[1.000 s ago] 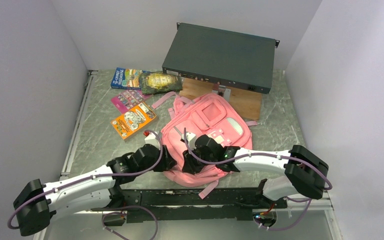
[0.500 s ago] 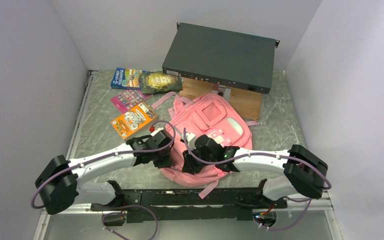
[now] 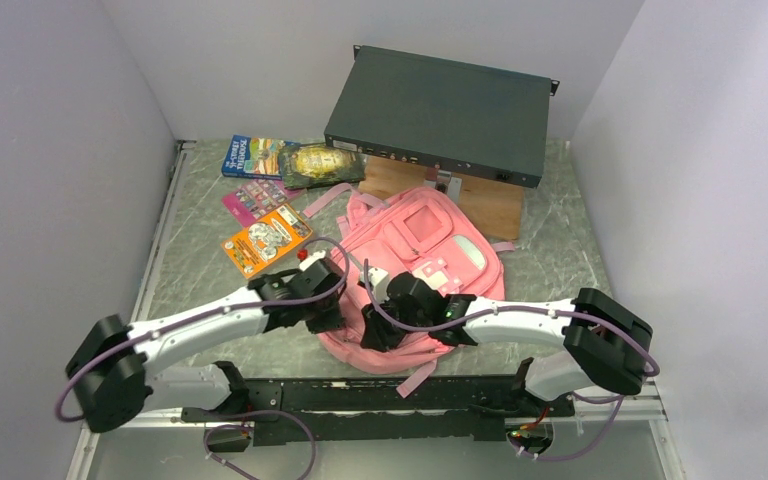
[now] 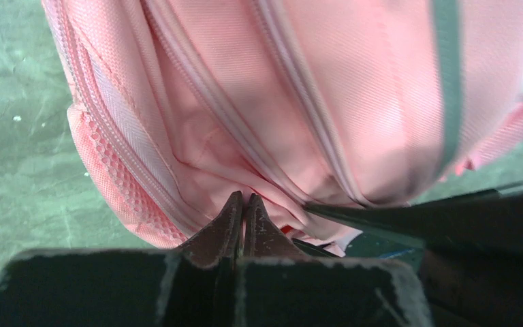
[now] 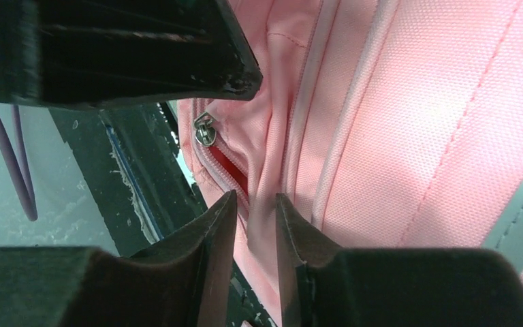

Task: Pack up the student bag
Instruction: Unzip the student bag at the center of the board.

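The pink student bag (image 3: pixel 430 235) is laid at the middle of the worktop's (image 3: pixel 550 262) near edge. The left hand (image 4: pixel 243 204) is pressed together against the bag's edge, perhaps pinching fabric. The right hand (image 5: pixel 252 218) is set narrowly apart over a fold beside a zip pull (image 5: pixel 204 129).

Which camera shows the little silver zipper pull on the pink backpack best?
The right wrist view: the zipper pull is close and sharp, just beyond the right end effector. The left wrist view shows zip tracks on the backpack but no pull. In the top view the arms cover that end.
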You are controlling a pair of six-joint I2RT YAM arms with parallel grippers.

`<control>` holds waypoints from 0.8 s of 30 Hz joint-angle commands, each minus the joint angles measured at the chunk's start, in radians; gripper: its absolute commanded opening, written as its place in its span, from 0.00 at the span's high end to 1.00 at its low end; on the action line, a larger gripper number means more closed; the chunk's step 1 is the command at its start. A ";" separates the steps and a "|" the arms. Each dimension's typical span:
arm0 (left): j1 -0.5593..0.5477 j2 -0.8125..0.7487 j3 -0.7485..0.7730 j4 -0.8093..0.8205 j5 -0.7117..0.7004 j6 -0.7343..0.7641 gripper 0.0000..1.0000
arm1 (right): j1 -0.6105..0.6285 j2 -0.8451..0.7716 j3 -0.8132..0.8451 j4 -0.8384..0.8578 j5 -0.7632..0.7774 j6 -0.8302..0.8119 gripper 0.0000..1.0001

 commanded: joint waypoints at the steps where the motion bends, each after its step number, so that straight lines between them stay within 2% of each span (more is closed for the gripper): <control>1: 0.002 -0.165 -0.075 0.140 -0.019 0.087 1.00 | 0.004 -0.016 0.023 0.036 0.028 -0.023 0.67; 9: 0.003 -0.337 -0.201 0.312 0.037 0.118 1.00 | 0.004 0.001 0.046 0.086 0.029 -0.016 0.60; 13: 0.003 -0.348 -0.222 0.343 0.054 0.126 1.00 | 0.004 0.020 0.064 0.101 0.015 -0.012 0.60; 18: 0.003 -0.349 -0.241 0.380 0.095 0.131 1.00 | 0.004 -0.011 0.013 0.237 -0.074 0.045 0.59; 24: 0.003 -0.411 -0.293 0.410 0.090 0.104 1.00 | 0.004 0.012 -0.039 0.372 -0.062 0.174 0.62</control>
